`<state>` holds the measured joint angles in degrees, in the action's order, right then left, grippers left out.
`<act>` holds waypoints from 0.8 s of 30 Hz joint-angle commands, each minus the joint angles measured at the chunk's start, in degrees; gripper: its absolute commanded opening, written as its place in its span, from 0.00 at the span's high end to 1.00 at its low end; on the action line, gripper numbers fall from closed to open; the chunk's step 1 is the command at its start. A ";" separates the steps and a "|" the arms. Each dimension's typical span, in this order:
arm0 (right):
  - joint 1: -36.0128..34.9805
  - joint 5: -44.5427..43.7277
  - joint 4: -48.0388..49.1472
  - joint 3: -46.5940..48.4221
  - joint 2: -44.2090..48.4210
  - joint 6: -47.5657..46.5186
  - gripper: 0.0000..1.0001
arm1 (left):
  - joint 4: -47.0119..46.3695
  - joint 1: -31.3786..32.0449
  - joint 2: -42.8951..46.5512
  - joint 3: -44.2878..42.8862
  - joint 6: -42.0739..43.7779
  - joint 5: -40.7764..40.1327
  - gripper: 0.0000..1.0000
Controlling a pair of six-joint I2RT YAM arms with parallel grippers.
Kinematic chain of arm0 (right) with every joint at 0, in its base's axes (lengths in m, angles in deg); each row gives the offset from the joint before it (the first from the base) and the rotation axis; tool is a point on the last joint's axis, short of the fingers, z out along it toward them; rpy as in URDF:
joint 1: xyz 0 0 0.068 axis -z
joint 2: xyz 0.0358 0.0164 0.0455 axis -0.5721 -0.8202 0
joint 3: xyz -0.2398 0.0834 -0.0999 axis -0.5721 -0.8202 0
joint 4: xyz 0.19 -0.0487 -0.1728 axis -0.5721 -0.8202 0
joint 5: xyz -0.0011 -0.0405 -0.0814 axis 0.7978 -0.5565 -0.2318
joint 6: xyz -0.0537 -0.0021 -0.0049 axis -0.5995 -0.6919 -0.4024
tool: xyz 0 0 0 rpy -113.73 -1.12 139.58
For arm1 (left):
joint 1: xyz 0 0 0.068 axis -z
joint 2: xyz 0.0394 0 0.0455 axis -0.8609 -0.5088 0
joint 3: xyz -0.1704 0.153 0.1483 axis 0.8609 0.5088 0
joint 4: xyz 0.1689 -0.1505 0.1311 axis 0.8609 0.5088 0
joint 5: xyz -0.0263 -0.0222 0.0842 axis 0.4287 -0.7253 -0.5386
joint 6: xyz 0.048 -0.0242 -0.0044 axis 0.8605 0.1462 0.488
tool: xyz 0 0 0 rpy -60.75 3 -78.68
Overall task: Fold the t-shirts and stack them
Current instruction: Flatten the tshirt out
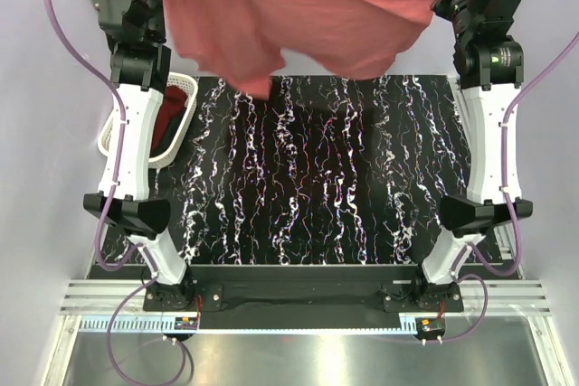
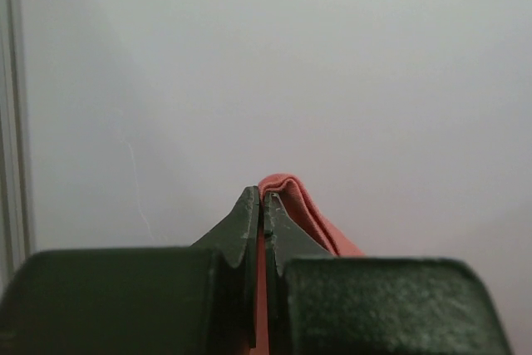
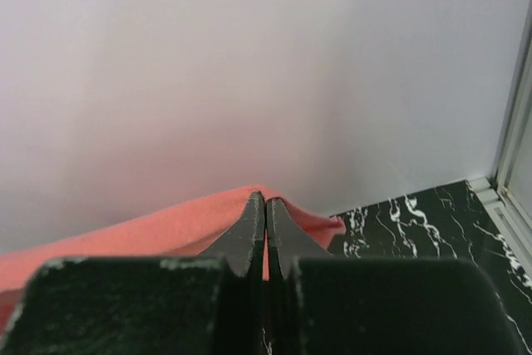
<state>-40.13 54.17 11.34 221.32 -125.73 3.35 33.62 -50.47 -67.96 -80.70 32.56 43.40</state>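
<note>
Clamped left gripper (image 2: 262, 203) on one top corner of pink shirt (image 1: 298, 20), right gripper (image 3: 265, 203) on the other. Hung stretched between them, high over far edge of table (image 1: 317, 187). Glimpsed maroon shirt (image 1: 172, 119), seemingly bunched, in basket (image 1: 189, 113) at left.

Left claw (image 2: 262, 199) and right claw (image 3: 265, 199) pinched tight, raised high.
</note>
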 commanded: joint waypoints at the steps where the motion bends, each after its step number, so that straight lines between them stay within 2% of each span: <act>1: -0.04 -2.31 4.73 -4.14 9.41 -2.56 1.00 | -4.40 0.01 6.93 -1.28 -1.67 2.59 1.00; 11: -0.04 0.67 -1.51 -19.09 32.36 -0.81 1.00 | 0.61 0.02 33.29 16.38 -2.90 6.89 1.00; 14: -0.04 4.78 -5.72 -19.28 38.25 0.08 1.00 | 3.50 0.01 41.55 18.95 -3.42 9.87 1.00; 17: -0.04 4.89 -10.38 -18.05 42.83 0.95 1.00 | 7.28 0.01 49.02 20.35 -3.95 12.59 1.00; 19: -0.04 7.08 -12.49 -17.70 45.99 1.57 1.00 | 7.47 0.01 54.89 24.21 -4.39 13.22 1.00; 24: -0.04 7.27 -18.29 -17.86 50.91 4.03 1.00 | 8.52 0.01 61.25 28.88 -4.92 12.51 1.00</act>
<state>-40.26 62.03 -0.26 204.97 -74.60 5.67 40.29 -50.12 -5.95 -54.48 28.23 56.04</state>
